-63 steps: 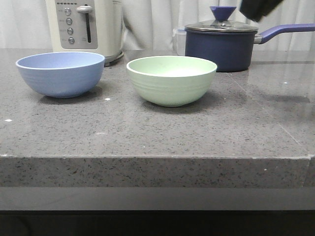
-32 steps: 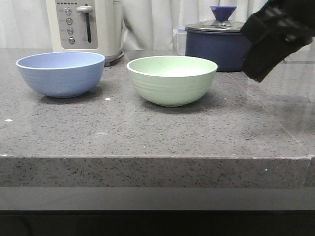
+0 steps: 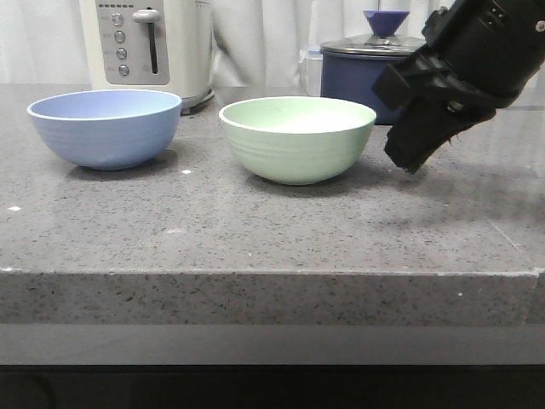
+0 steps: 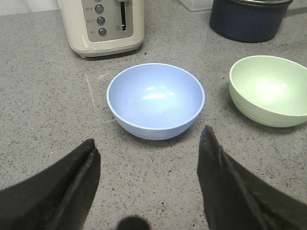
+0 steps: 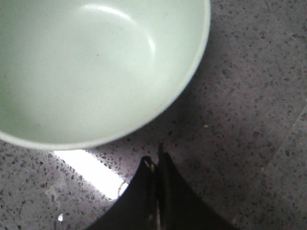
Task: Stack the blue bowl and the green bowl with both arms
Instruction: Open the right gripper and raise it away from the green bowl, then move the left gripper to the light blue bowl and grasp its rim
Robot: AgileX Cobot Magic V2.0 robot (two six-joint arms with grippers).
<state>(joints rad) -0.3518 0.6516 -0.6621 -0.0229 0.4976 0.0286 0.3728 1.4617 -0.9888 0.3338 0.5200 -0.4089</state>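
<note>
The blue bowl point(image 3: 106, 126) sits upright on the grey counter at the left; it also shows in the left wrist view point(image 4: 155, 99). The green bowl point(image 3: 297, 137) sits upright at the middle, apart from the blue one, and shows in the left wrist view point(image 4: 270, 89) and the right wrist view point(image 5: 91, 67). My right gripper point(image 3: 411, 160) is shut and empty, pointing down just right of the green bowl, close above the counter point(image 5: 156, 157). My left gripper point(image 4: 149, 148) is open and empty, above the counter in front of the blue bowl; it is out of the front view.
A cream toaster point(image 3: 146, 47) stands behind the blue bowl. A dark navy lidded saucepan point(image 3: 366, 66) stands behind the green bowl, partly hidden by my right arm. The counter's front edge point(image 3: 272, 274) runs across the front view.
My right arm has come down from the upper right and leftward, now beside the green bowl and covering part of the saucepan. The bowls have not moved.
</note>
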